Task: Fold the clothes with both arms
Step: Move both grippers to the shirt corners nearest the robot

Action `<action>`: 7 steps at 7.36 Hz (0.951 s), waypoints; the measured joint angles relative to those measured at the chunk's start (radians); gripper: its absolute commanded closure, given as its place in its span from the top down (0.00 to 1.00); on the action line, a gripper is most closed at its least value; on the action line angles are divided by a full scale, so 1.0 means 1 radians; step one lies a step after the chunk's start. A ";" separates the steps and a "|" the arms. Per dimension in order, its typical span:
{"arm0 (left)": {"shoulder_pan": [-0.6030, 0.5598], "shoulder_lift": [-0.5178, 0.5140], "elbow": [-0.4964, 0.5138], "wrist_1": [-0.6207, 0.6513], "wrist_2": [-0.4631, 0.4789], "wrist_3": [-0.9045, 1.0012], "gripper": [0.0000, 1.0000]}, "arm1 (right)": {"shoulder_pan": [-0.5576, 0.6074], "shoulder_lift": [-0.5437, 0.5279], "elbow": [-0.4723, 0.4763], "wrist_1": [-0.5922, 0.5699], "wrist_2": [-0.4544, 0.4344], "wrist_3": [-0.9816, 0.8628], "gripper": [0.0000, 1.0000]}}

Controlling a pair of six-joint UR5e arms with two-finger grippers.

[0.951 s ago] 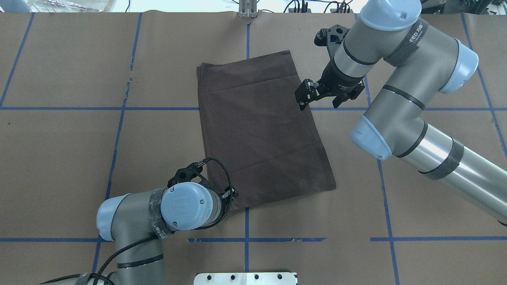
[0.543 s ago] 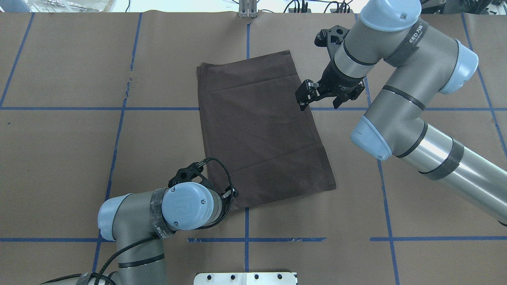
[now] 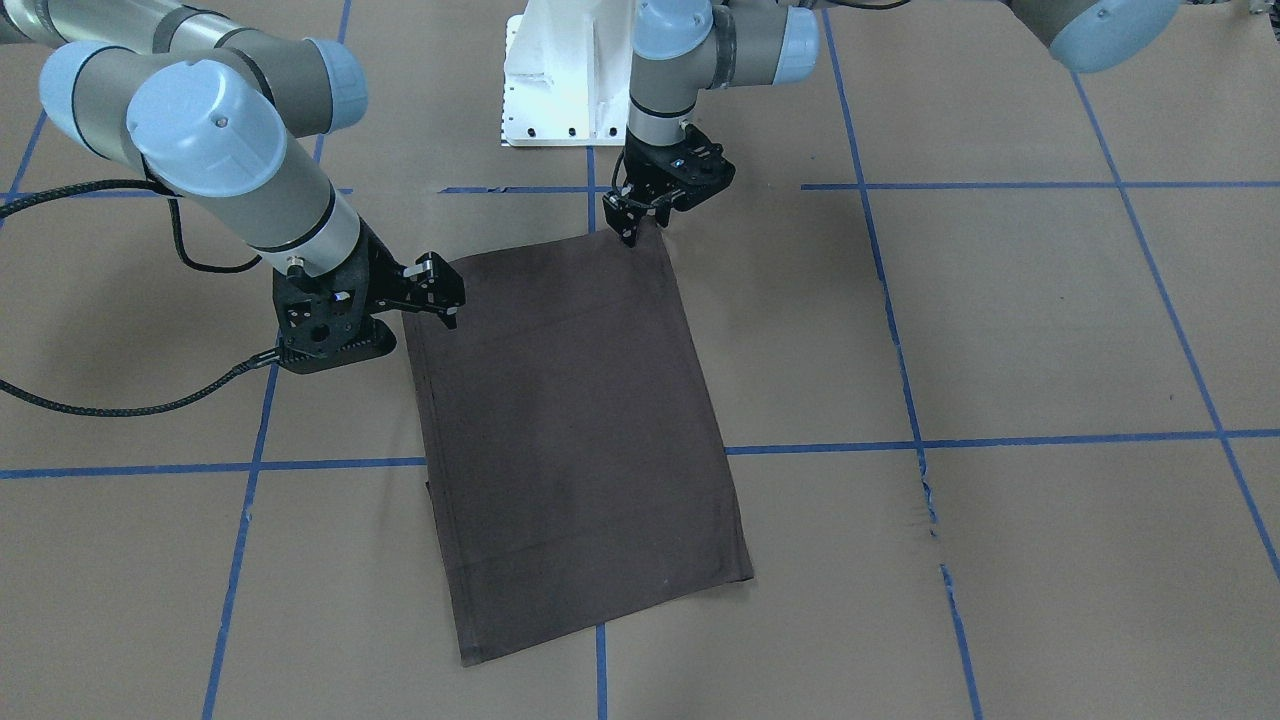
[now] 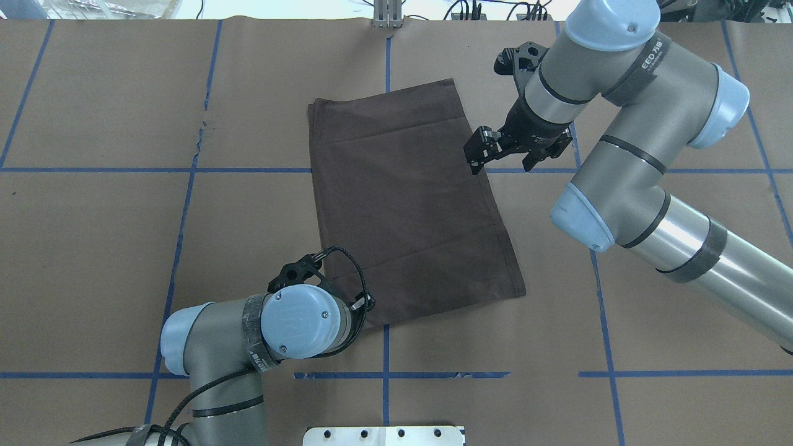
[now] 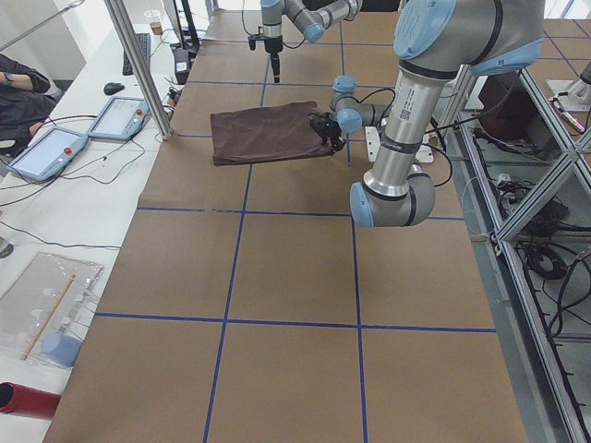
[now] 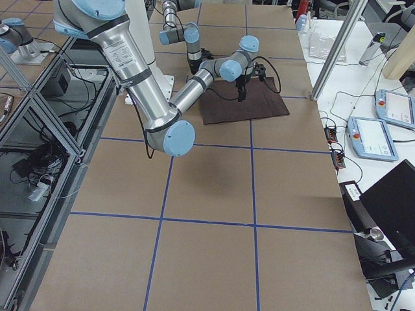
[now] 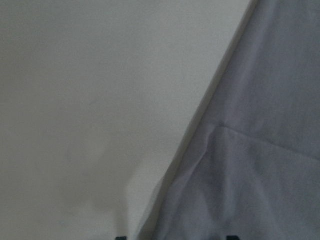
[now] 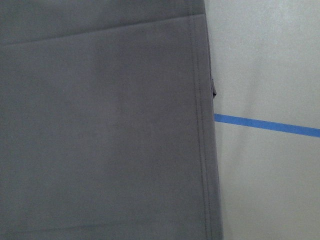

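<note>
Edging closer over T-shirt point(image 4: 409, 204) corner, left pincer point(image 3: 645, 226) apart, right pincer point(image 4: 500, 166) apart beside edge, barely shifted.

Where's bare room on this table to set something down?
Bare paper left of the T-shirt, past the blue tape line, and between its near edge and the white base plate. Crowded at the shirt's right edge by the right gripper, near-left corner by the left gripper.

Six cameras, one table point(image 4: 93, 248).
Overhead looks down from behind the robot point(image 3: 555, 80); front view faces it; side views look along from afar; wrist cameras hang close over the shirt point(image 4: 403, 198), which all share.
</note>
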 measured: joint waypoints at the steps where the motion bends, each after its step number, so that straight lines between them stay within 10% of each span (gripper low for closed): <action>1: 0.000 0.000 -0.001 0.001 0.000 0.000 0.12 | 0.000 0.000 0.001 0.000 0.000 0.001 1.00; 2: 0.000 0.002 -0.006 0.001 -0.001 0.003 0.00 | 0.000 -0.001 0.001 0.000 0.000 0.001 1.00; 7: -0.010 0.063 -0.116 0.007 -0.007 0.111 0.00 | -0.019 -0.032 0.017 0.001 -0.013 0.119 1.00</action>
